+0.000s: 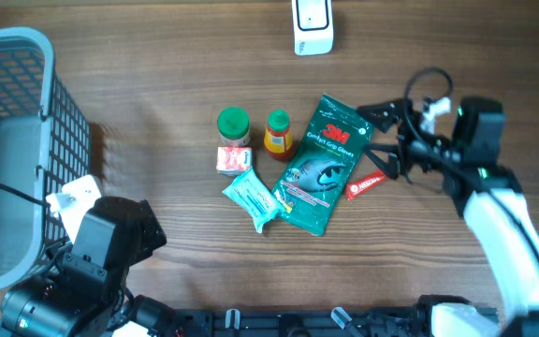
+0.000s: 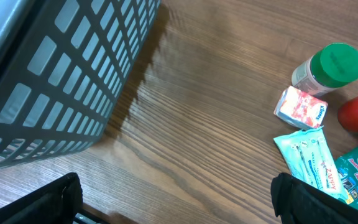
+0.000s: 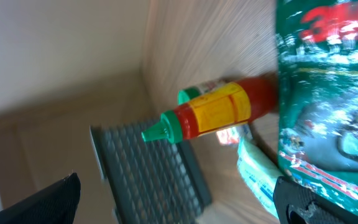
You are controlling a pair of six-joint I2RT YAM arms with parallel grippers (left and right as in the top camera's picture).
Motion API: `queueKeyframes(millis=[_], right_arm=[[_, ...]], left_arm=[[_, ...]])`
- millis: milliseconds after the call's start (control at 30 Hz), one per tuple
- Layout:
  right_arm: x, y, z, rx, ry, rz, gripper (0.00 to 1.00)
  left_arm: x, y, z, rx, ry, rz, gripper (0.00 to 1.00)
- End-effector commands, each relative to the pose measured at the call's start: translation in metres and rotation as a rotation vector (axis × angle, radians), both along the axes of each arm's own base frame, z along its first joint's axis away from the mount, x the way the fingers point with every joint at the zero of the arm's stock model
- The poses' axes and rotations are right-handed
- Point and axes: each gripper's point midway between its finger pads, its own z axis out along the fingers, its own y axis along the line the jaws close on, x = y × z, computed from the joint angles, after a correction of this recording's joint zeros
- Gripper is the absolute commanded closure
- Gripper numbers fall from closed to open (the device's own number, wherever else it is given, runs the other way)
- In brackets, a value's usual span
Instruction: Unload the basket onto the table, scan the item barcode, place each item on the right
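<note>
Down front the left gripper [image 2: 179,208] hangs wide and empty by the basket [image 2: 55,74], further out the right gripper [image 1: 371,136] gapes empty beside the glove pack [image 1: 321,164], flat by the bottle [image 1: 278,133], probably light, floppy and slick, best pinched at its right edge, scanner [image 1: 312,26] beyond.

Grey lattice basket [image 1: 64,112]; green glove packet [image 1: 324,164]; red-and-yellow bottle [image 1: 278,134], green tip; carton [image 1: 233,160] seemingly red and white.

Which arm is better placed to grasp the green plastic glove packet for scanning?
Right. The right tool is open beside the green plastic glove packet; the left tool is far off by the grey plastic basket.
</note>
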Motion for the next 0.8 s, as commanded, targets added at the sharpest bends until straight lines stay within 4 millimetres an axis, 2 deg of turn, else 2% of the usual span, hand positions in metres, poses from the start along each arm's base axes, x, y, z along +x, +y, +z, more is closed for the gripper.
queueKeyframes(millis=[0,67,200,367,467,533,633,767], right_arm=[[0.007,0.017,-0.005,0.119,0.003,0.152,0.00],[0.011,0.022,-0.017,0.141,0.035,0.166,0.00],[0.015,0.047,-0.010,0.083,-0.144,0.257,0.01],[0.021,0.078,0.004,-0.054,-0.245,0.257,0.00],[0.026,0.087,-0.005,-0.235,-0.253,0.227,0.01],[0.032,0.087,-0.009,-0.466,-0.215,0.167,0.01],[0.036,0.084,0.008,-0.630,-0.216,0.117,0.01],[0.044,0.090,0.052,-0.749,-0.311,0.066,0.01]], left_arm=[[-0.001,0.000,0.000,-0.014,-0.005,0.015,0.00],[-0.001,0.000,0.000,-0.014,-0.005,0.015,0.00],[-0.001,0.000,0.000,-0.014,-0.006,0.015,0.00],[-0.001,0.000,0.000,-0.014,-0.006,0.015,0.00],[-0.001,0.000,0.000,-0.014,-0.005,0.015,0.00],[-0.001,0.000,0.000,-0.014,-0.006,0.015,0.00],[-0.001,0.000,0.000,-0.014,-0.005,0.015,0.00],[-0.001,0.000,0.000,-0.014,-0.006,0.015,0.00]])
